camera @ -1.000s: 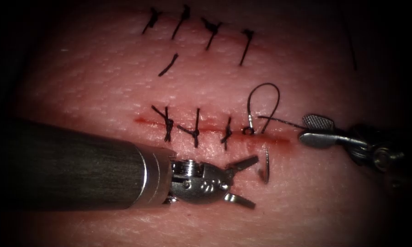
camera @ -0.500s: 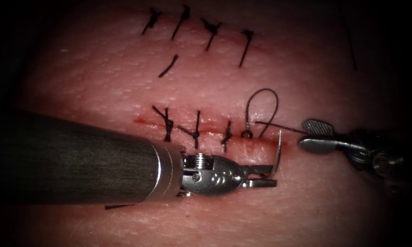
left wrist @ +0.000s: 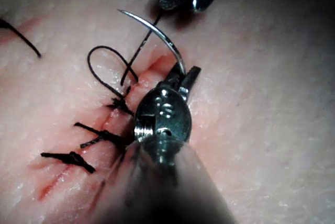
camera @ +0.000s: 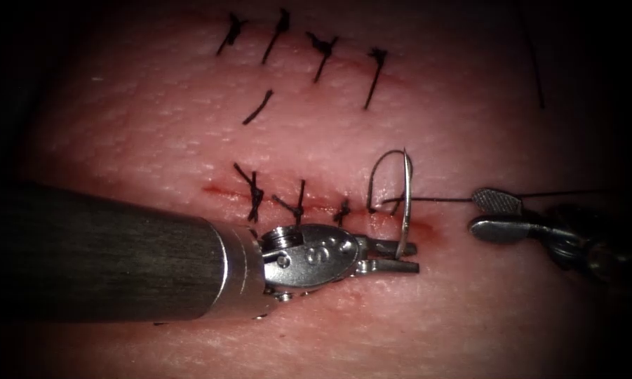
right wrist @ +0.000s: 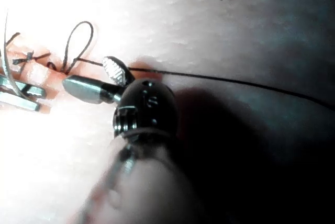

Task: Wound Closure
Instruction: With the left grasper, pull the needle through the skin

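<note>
Over the tissue [camera: 470, 309], left tool's [camera: 408, 257] jaws grip the needle's [camera: 406, 200] base.

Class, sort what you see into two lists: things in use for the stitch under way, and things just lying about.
In use:
- left tool, shut on the needle near its lower end, needle out of the tissue
- thread loop
- right tool, open
- cut

Lying about:
- finished stitches
- cut thread end
</note>
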Controlling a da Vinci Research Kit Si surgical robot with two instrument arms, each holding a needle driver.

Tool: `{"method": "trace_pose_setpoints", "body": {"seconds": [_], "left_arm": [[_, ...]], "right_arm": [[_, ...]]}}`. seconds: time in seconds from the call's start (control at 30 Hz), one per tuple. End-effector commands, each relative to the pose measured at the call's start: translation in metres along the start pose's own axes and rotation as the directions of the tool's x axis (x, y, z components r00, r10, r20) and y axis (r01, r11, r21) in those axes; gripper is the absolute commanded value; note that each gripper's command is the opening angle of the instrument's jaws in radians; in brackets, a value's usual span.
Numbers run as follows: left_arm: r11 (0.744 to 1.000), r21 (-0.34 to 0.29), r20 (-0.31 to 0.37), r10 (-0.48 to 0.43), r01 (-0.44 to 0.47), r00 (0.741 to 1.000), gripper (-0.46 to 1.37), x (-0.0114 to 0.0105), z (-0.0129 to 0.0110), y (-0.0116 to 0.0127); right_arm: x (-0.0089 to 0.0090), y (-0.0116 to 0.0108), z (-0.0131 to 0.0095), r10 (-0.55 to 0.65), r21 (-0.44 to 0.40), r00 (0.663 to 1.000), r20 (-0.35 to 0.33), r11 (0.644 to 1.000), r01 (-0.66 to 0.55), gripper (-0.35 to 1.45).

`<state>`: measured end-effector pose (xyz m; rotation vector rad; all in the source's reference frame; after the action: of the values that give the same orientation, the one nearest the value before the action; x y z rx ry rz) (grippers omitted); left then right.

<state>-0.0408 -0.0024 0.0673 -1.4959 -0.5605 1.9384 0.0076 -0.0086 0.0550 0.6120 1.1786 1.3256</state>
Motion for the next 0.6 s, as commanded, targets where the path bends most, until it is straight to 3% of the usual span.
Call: {"method": "trace_pose_setpoints", "body": {"seconds": [0.03,0.23,0.6], "left_arm": [[0.999,-0.036,-0.020,-0.041,0.040,0.999,-0.35,0.0002,-0.0001,0.0002],[0.987,-0.087,-0.070,-0.138,0.132,0.988,-0.35,0.0007,-0.0008,0.0002],[0.970,-0.128,-0.058,-0.213,0.205,0.975,-0.35,0.0006,-0.0014,0.0002]], "right_arm": [[-0.0002,-0.0002,0.0000,0.001,0.023,1.000,0.015,1.000,-0.001,1.06],[-0.0015,-0.0013,0.0005,-0.015,0.082,0.998,0.063,0.997,0.010,1.06],[-0.0024,-0.0023,0.0012,-0.019,0.099,0.997,0.076,0.995,0.011,1.05]]}}
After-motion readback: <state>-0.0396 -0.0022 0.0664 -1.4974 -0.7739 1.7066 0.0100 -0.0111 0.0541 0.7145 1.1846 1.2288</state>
